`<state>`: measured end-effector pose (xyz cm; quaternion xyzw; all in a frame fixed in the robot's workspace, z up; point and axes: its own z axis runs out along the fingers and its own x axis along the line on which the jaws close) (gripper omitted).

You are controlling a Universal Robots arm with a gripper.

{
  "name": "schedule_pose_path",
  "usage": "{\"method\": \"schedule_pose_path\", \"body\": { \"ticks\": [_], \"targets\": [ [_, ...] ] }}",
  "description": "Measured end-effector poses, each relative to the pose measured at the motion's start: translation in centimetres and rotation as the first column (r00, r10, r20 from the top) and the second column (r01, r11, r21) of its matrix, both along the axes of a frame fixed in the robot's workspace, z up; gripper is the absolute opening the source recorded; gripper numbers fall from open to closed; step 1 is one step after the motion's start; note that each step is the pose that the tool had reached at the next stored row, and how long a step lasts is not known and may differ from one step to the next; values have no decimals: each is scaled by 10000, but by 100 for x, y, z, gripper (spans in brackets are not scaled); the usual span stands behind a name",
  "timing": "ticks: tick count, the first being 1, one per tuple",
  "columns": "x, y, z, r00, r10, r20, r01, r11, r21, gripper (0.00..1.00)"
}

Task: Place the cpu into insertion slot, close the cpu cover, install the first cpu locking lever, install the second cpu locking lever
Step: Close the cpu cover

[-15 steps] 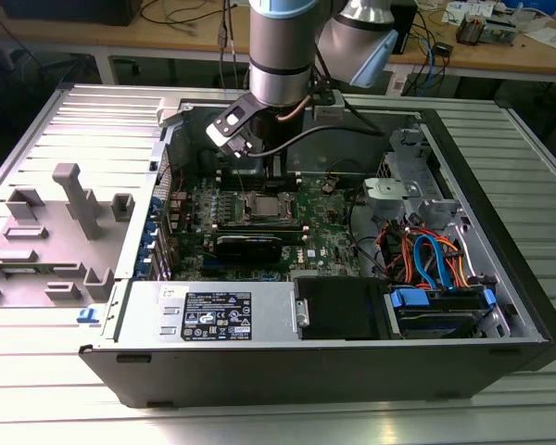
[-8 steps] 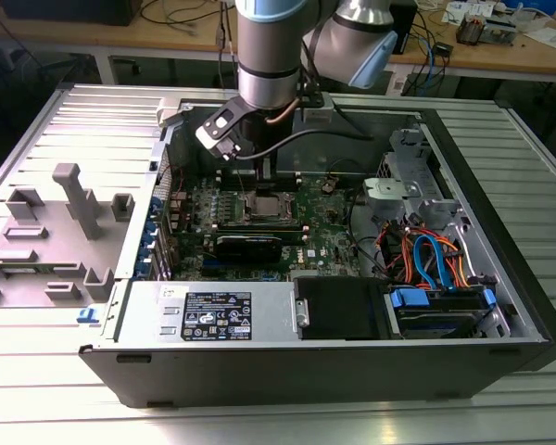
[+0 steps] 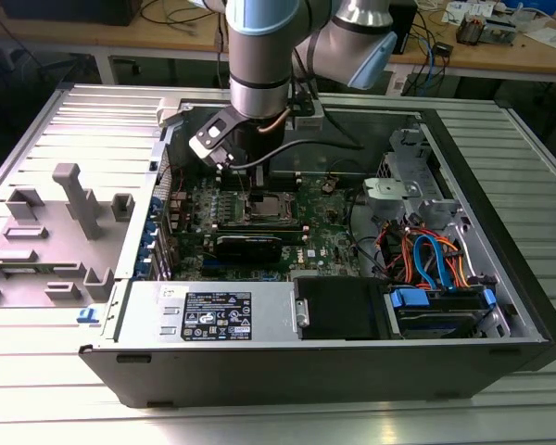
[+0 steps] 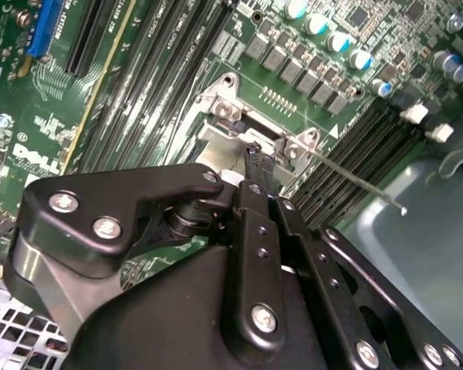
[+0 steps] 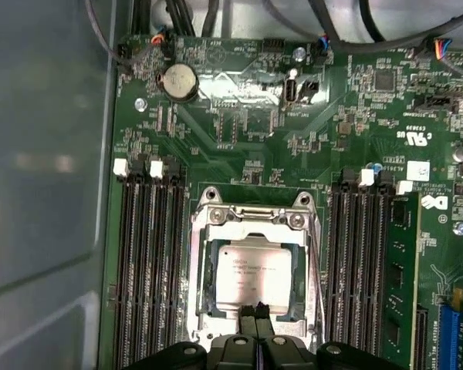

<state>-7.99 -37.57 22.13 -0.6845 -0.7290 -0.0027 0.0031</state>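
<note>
The cpu (image 5: pixel 255 270), a small square chip with a silvery top, lies in its socket on the green motherboard (image 5: pixel 239 131). The cpu cover (image 5: pixel 203 262), a silver frame with a square window, lies flat around it. My gripper (image 5: pixel 255 313) hangs just above the socket's edge, its two black fingertips pressed together over the rim of the cover, with nothing visibly between them. In the second wrist view the gripper (image 4: pixel 258 162) points at the socket's hinge bracket (image 4: pixel 224 104), and a thin metal locking lever (image 4: pixel 355 181) sticks out sideways from the socket. In the exterior view the gripper (image 3: pixel 257 185) stands over the socket (image 3: pixel 266 208).
Black memory slots (image 5: pixel 147 262) run along both sides of the socket. A long black graphics card (image 3: pixel 248 246) sits in front of it. The open computer case (image 3: pixel 486 232) holds drive bays and coloured cables (image 3: pixel 431 260) on the exterior view's right. Grey fixtures (image 3: pixel 74 199) stand outside on the left.
</note>
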Motion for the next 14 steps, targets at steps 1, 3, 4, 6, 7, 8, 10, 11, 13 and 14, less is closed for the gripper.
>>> {"method": "schedule_pose_path", "body": {
  "ticks": [1,3,4,6,7,8,10,11,13,14],
  "targets": [
    [-4,0,-18,10000,20,-5,-20,10000,0,11],
    [-10,0,-51,10000,40,-20,-40,10000,-1,11],
    [-12,0,-68,10000,45,-30,-45,10000,0,11],
    [-15,0,-100,10000,48,-79,-48,10000,0,11],
    [-15,0,-112,9999,50,-107,-50,10000,0,11],
    [-16,0,-126,9999,54,-147,-54,10000,1,11],
    [-19,-1,-138,9998,61,-188,-61,10000,-1,11],
    [-19,-1,-139,9998,62,-195,-62,10000,-3,11],
    [-19,0,-140,9998,63,-194,-63,10000,1,11],
    [-18,0,-137,9998,63,-193,-63,10000,3,11]
  ]
}}
